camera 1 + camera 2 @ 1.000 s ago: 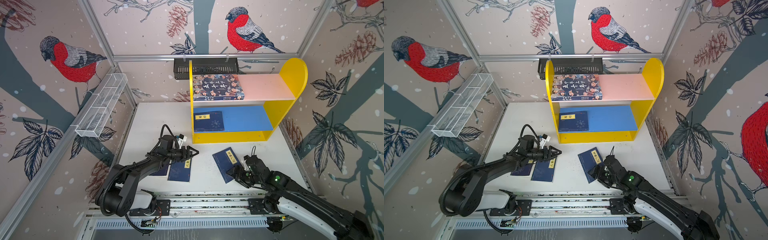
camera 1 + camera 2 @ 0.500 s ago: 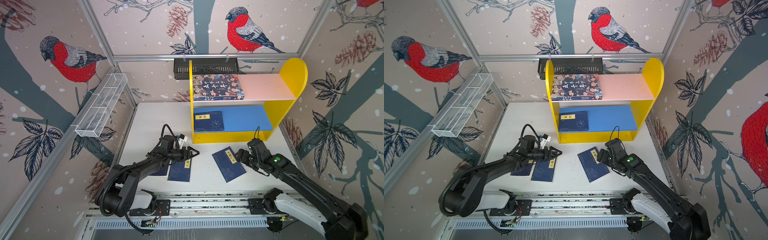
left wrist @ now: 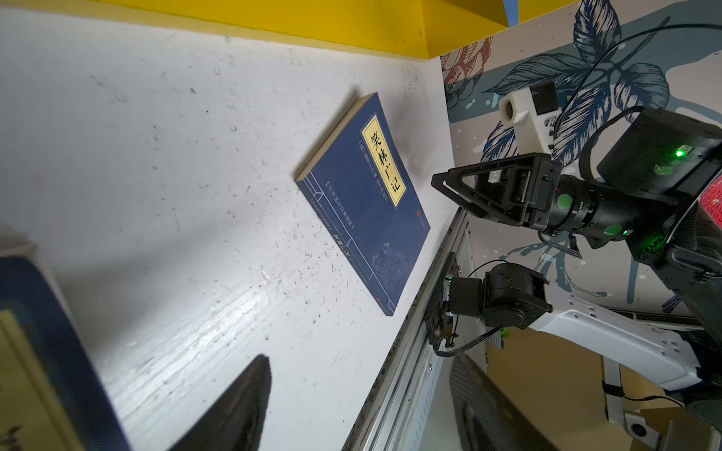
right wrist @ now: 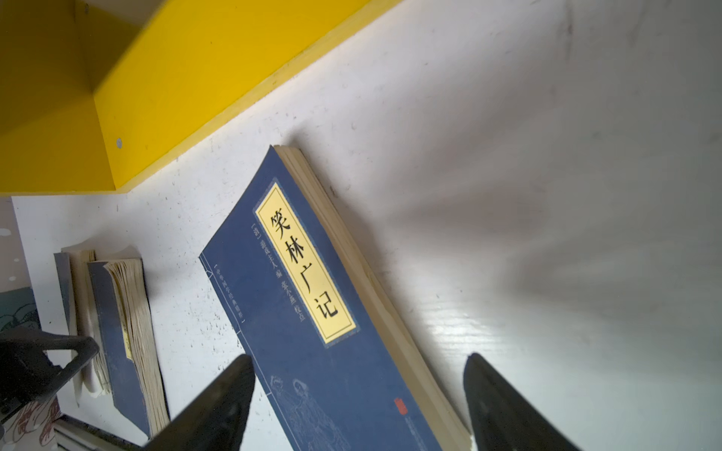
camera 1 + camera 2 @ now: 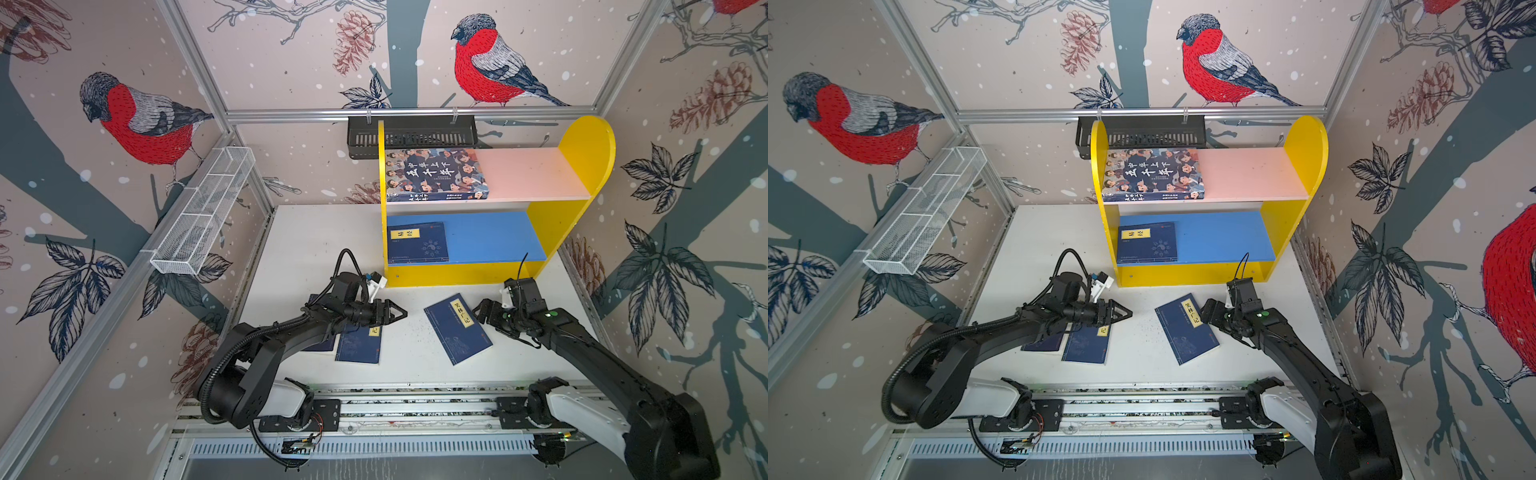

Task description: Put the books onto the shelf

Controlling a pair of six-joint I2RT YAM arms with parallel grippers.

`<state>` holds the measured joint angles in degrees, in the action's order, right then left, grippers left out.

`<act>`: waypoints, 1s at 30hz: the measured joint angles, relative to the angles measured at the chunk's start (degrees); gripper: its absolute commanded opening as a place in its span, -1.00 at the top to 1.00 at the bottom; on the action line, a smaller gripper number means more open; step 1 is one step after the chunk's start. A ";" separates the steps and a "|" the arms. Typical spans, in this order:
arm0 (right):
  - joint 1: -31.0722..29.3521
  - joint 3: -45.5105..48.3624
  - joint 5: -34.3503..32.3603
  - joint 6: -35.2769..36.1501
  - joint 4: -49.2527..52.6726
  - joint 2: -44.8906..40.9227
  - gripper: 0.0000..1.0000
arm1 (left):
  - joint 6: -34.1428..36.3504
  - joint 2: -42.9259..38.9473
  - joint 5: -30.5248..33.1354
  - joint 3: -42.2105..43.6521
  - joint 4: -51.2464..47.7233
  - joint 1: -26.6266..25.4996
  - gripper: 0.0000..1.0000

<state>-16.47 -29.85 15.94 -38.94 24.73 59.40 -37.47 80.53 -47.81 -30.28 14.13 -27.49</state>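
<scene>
The yellow shelf (image 5: 457, 276) (image 5: 1183, 276) stands at the back. A thick book with cartoon faces (image 5: 434, 174) lies on its pink board, and a navy book (image 5: 417, 243) lies on its blue board. A third navy book (image 5: 457, 328) (image 3: 367, 203) (image 4: 312, 312) lies flat on the table. My right gripper (image 5: 478, 309) (image 4: 359, 359) is open at this book's right edge, its jaws standing either side of the page edge. Two overlapping navy books (image 5: 359, 345) (image 4: 125, 332) lie further left, under my left gripper (image 5: 401, 313) (image 3: 359, 363), which is open and empty.
A white wire basket (image 5: 203, 212) hangs on the left wall. A black slotted rack (image 5: 411, 131) hangs behind the shelf. The arms' rails (image 5: 415, 407) run along the white table's (image 5: 311, 249) front edge.
My right gripper swung from the table's front edge up to the book's right side near the shelf, and its jaws opened slightly. The left arm moved slightly to the right.
</scene>
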 measured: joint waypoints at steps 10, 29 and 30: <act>-1.46 2.38 5.11 0.31 -3.52 3.48 -0.69 | 1.51 2.80 0.00 -1.03 -0.09 -1.27 -0.39; -6.14 4.44 5.38 -2.89 -7.17 -0.02 -0.70 | 4.11 10.99 1.57 -5.38 0.26 -9.22 -0.37; -5.49 4.66 5.53 -2.82 -7.19 -0.07 -0.70 | 3.52 11.23 1.60 -5.09 0.39 -9.22 -0.37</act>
<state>-21.96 -25.19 21.47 -41.76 17.54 59.33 -33.95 91.77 -46.22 -35.38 14.52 -36.71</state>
